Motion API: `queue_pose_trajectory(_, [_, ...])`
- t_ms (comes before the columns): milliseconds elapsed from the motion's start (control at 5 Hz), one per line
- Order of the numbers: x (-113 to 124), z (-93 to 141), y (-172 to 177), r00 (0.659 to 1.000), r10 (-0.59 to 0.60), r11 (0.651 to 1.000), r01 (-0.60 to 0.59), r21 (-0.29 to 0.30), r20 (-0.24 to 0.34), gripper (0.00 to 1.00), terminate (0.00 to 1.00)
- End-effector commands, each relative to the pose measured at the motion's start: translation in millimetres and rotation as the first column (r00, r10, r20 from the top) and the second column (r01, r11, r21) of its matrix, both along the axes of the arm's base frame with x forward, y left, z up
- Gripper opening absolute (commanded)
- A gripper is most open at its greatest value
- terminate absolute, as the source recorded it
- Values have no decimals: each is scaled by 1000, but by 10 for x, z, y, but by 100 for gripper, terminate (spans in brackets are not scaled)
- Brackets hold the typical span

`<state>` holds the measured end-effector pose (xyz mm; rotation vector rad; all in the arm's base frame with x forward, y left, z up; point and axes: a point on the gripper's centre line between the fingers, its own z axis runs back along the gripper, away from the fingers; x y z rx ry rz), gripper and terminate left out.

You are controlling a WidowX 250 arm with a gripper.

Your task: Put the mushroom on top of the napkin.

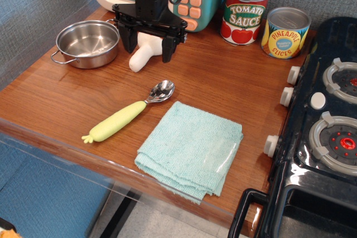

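Off-white mushroom (143,54) lies apart from folded teal napkin (191,149).

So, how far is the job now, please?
Done: the gripper is positioned above the mushroom, with its open fingers on either side. In hand: nothing yet; the mushroom lies on the table. Left: close, lift and carry it to the napkin, which is bare.

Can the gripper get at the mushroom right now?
Probably yes. The gripper is open, its fingers straddling the mushroom. The pot sits clear to the side.
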<state>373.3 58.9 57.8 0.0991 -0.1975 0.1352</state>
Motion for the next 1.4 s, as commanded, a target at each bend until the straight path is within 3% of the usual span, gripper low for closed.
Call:
queue_pose_trajectory(0, [206, -133, 130, 1000, 19, 1000, -19, 3, 2, 100, 0])
queue_pose_trajectory(200, [223, -258, 110, 1000, 17, 1000, -17, 1, -14, 100, 0])
queue_pose_trajectory(400, [208, -212, 114, 1000, 23, 1000, -23, -3, 10, 0, 0])
queue_pose_trajectory(800, [149, 361, -137, 988, -28, 1000, 27, 8, 154, 0, 0])
queue_pose_trajectory(1000, [-89, 545, -487, 979, -102, 995, 103, 1, 179, 0, 0])
queue_pose_trajectory(1200, [-466, 528, -853, 967, -187, 981, 194, -22, 174, 0, 0])
